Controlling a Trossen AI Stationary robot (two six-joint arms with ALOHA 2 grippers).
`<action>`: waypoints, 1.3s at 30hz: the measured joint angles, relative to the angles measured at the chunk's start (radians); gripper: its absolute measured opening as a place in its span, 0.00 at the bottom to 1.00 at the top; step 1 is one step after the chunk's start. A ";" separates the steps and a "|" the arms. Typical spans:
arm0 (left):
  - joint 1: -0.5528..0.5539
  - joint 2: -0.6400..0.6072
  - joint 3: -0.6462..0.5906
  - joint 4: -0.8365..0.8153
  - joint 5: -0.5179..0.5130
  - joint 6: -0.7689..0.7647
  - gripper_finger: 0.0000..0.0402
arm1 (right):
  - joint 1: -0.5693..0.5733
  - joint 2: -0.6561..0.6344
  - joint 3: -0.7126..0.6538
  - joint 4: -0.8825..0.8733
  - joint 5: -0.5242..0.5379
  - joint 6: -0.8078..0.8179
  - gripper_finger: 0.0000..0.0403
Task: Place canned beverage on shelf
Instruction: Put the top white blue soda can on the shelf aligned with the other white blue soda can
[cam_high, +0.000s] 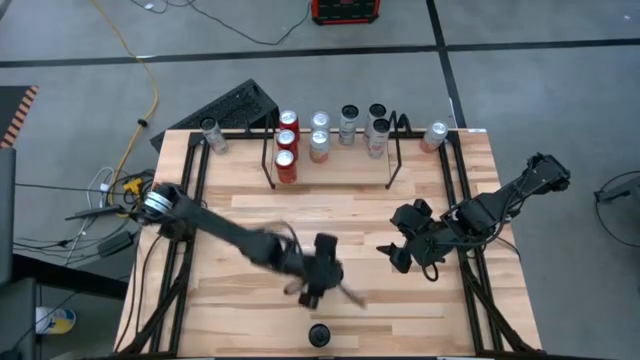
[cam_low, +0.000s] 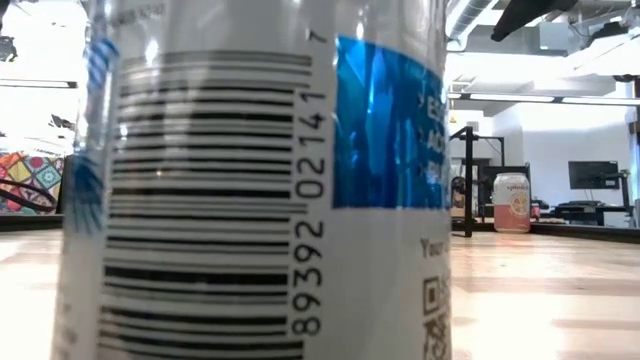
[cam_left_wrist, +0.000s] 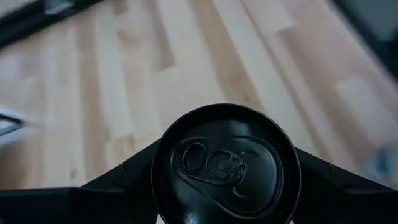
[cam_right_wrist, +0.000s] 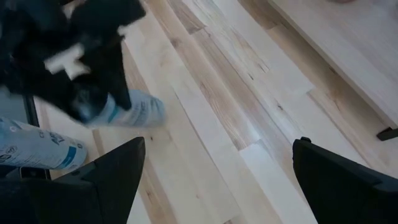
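While the left tool (cam_high: 322, 290) hangs over the bench (cam_high: 240, 210), we see its fingers apart either side of an upright can (cam_left_wrist: 227, 165) with a black lid, white-and-blue body and barcode, well short of the shelf (cam_high: 330, 160); the right tool (cam_high: 400, 250) waits spread wide.

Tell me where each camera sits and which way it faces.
High: overhead, facing straight down on the table; both arms show.
Low: at tabletop height, facing across; a can fills it; the right hand's fingertip shows at the top right.
Left wrist: on the left arm, facing down on a can top, flanked by the left hand.
Right wrist: on the right arm, facing the tabletop past the open right hand.
Shared: high and right wrist both show the left arm.
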 joint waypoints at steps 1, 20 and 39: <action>0.026 -0.026 0.000 -0.025 0.055 0.006 0.60 | 0.000 0.000 0.000 0.000 0.000 0.003 0.95; 0.300 -0.505 -0.702 0.734 0.371 0.007 0.60 | -0.048 0.000 0.000 0.015 0.000 -0.023 0.95; 0.265 -0.503 -0.726 0.474 0.554 0.095 0.64 | -0.174 0.000 -0.001 0.208 0.000 -0.213 0.95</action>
